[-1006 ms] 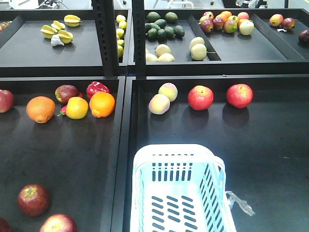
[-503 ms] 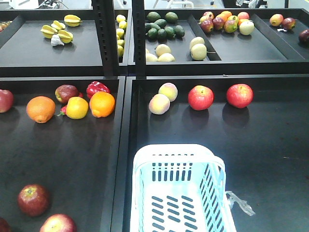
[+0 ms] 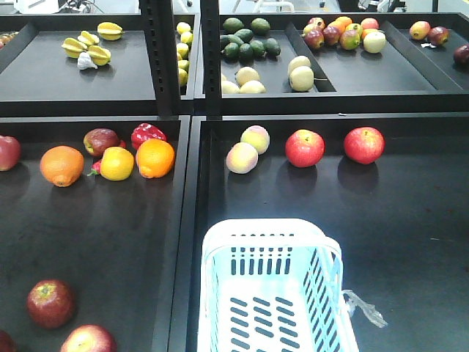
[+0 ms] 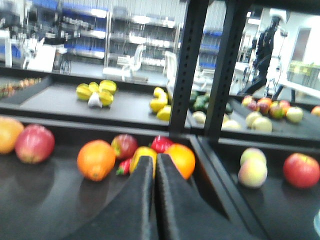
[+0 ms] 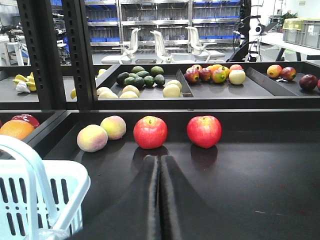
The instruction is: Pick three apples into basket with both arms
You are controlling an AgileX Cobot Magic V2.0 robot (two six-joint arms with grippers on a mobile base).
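Note:
The pale blue basket (image 3: 265, 229) stands empty at the front of the right tray, its corner (image 5: 75, 190) showing in the right wrist view. Three dark red apples (image 3: 50, 302) (image 3: 88, 339) lie at the left tray's front. Another dark red apple (image 3: 100, 141) sits among the oranges. Two brighter red apples (image 3: 304, 148) (image 3: 363, 144) lie behind the basket. My left gripper (image 4: 151, 159) is shut and empty, pointing at the orange cluster. My right gripper (image 5: 160, 158) is shut and empty, well short of the red apples (image 5: 150, 132). Neither arm shows in the front view.
Two oranges (image 3: 62, 165) (image 3: 155, 158), a yellow fruit (image 3: 116, 163) and a red pepper (image 3: 147, 133) share the left tray. Two peaches (image 3: 248, 149) lie left of the red apples. A raised divider (image 3: 189, 220) separates the trays. Black uprights (image 3: 161, 51) and upper fruit trays stand behind.

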